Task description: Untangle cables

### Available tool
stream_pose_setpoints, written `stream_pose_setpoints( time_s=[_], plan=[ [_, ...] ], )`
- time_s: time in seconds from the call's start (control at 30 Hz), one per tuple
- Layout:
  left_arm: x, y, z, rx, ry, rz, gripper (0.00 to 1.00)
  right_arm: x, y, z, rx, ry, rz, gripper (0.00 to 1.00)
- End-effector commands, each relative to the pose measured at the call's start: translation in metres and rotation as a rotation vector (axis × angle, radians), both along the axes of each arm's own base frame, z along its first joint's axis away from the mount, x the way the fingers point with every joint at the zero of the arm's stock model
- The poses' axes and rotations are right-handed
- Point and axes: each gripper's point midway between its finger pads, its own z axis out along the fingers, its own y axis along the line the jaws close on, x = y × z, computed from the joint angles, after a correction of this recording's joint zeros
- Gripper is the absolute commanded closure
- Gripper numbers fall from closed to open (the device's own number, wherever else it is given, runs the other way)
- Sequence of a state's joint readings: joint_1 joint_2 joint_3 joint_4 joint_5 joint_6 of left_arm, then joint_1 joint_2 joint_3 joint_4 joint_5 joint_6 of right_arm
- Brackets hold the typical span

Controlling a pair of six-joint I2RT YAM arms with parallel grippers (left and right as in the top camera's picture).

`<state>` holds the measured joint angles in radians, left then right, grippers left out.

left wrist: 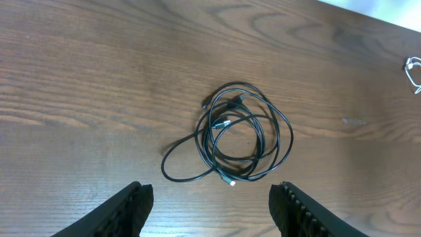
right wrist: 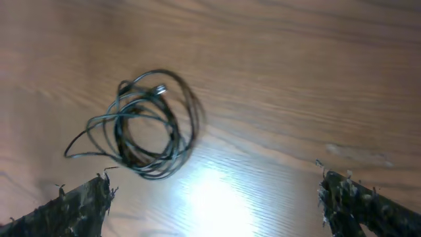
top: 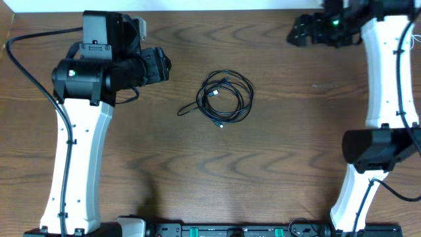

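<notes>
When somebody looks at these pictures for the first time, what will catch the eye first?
A tangled black cable coil lies alone near the middle of the wooden table, one loose end trailing out to its left in the overhead view. The left gripper and the right gripper are both off it, fingers apart and empty. A white cable shows only at the right border of the left wrist and overhead views.
</notes>
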<state>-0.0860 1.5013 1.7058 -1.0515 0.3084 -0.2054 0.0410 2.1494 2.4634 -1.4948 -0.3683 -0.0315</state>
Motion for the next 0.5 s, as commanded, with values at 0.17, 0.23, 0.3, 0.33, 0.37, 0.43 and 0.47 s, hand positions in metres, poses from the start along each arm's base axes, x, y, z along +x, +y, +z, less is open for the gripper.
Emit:
stream_pose_setpoints(
  time_s=[0.17, 0.23, 0.3, 0.33, 0.37, 0.43, 0.47],
  plan=[
    [0.005, 0.002, -0.028, 0.022, 0.089, 0.001, 0.38, -0.006, 0.032, -0.006, 0.001, 0.015, 0.075, 0.01],
    [0.005, 0.001, -0.034, 0.024, 0.112, 0.001, 0.38, -0.006, 0.033, -0.006, 0.001, 0.015, 0.076, 0.01],
    [0.005, 0.002, -0.040, 0.027, 0.135, 0.001, 0.38, -0.006, 0.033, -0.006, 0.001, 0.015, 0.077, 0.01],
    [0.006, 0.001, -0.042, 0.027, 0.141, 0.001, 0.38, -0.006, 0.033, -0.006, 0.001, 0.015, 0.077, 0.01],
    [0.007, 0.001, -0.044, 0.028, 0.147, 0.001, 0.38, -0.006, 0.033, -0.006, 0.000, 0.015, 0.077, 0.01],
    [0.009, 0.001, -0.049, 0.028, 0.159, 0.001, 0.37, -0.007, 0.033, -0.007, 0.000, 0.019, 0.076, 0.01],
    [0.010, 0.001, -0.051, 0.029, 0.164, 0.001, 0.38, -0.008, 0.032, -0.007, 0.000, 0.022, 0.076, 0.01]
  ],
)
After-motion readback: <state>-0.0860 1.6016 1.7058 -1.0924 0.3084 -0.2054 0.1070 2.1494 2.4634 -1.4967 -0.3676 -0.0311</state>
